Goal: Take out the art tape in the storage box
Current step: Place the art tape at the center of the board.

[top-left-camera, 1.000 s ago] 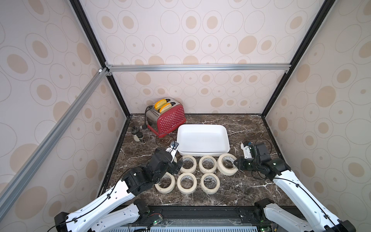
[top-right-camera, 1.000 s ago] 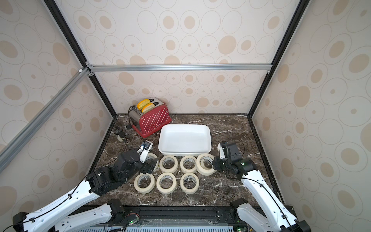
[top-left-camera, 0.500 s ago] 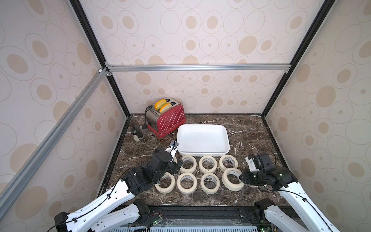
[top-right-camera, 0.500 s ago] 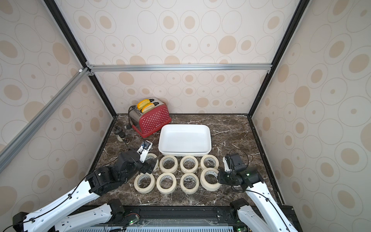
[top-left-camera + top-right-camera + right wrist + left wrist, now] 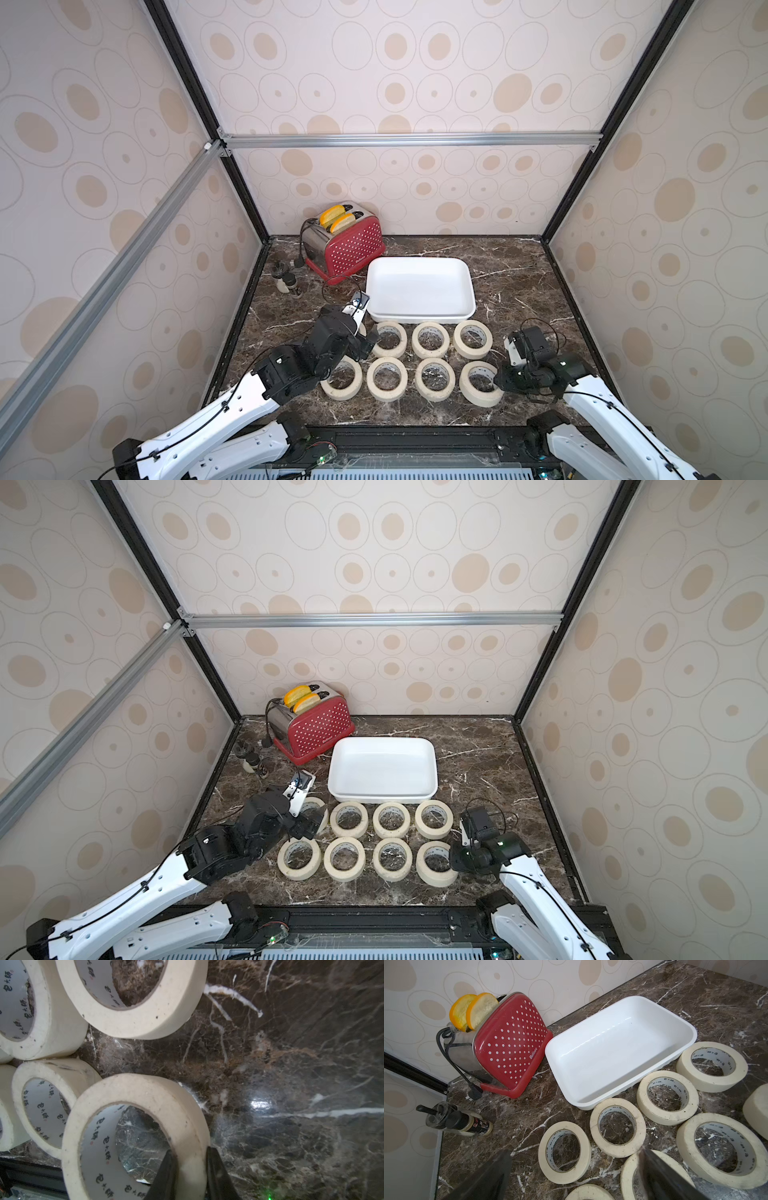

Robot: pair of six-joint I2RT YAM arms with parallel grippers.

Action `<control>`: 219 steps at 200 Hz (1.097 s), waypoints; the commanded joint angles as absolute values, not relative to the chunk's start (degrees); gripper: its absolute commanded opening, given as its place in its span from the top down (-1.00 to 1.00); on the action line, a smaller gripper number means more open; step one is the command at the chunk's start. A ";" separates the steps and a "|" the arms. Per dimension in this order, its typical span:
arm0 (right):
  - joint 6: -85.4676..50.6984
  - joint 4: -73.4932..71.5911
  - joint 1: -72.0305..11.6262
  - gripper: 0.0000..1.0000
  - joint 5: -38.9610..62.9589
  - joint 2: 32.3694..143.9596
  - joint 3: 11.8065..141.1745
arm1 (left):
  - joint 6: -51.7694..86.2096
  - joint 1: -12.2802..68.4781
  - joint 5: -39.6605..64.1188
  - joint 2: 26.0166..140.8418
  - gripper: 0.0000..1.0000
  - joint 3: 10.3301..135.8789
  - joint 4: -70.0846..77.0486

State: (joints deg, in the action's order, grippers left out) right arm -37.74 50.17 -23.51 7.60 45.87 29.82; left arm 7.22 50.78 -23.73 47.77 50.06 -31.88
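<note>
Pinching wall of art tape roll (image 5: 478,401) in right tool (image 5: 190,1169) at near row's end, outside empty storage box (image 5: 419,319). Called for flat set-down, slow release, straight lift. Held left tool (image 5: 575,1153) spread.

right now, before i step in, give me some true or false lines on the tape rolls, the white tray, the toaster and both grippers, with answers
1. The white tray is empty. True.
2. The right gripper is open and clear of the tape. False: it is shut on the wall of the front right roll.
3. Eight tape rolls sit outside the tray in two rows of four. True.
4. The left gripper is clamped on a roll. False: it is open and holds nothing.
5. Two slices stick out of the red toaster. True.
</note>
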 commanded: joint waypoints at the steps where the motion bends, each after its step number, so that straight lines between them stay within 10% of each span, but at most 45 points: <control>1: -38.59 45.91 -23.82 0.75 6.83 45.97 28.79 | 6.54 50.45 -24.50 47.24 -0.98 52.16 -32.12; 142: -38.24 37.97 -23.84 0.67 5.16 51.24 26.50 | 6.24 50.45 -24.78 48.23 -0.98 52.12 -32.17; 219: -37.12 41.89 -23.83 0.07 0.48 46.72 29.49 | 6.24 50.45 -24.75 48.87 -0.98 52.31 -32.01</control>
State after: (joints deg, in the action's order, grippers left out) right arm -37.56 39.62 -23.51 3.40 48.47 27.16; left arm 7.11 50.78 -23.94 48.69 50.09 -31.88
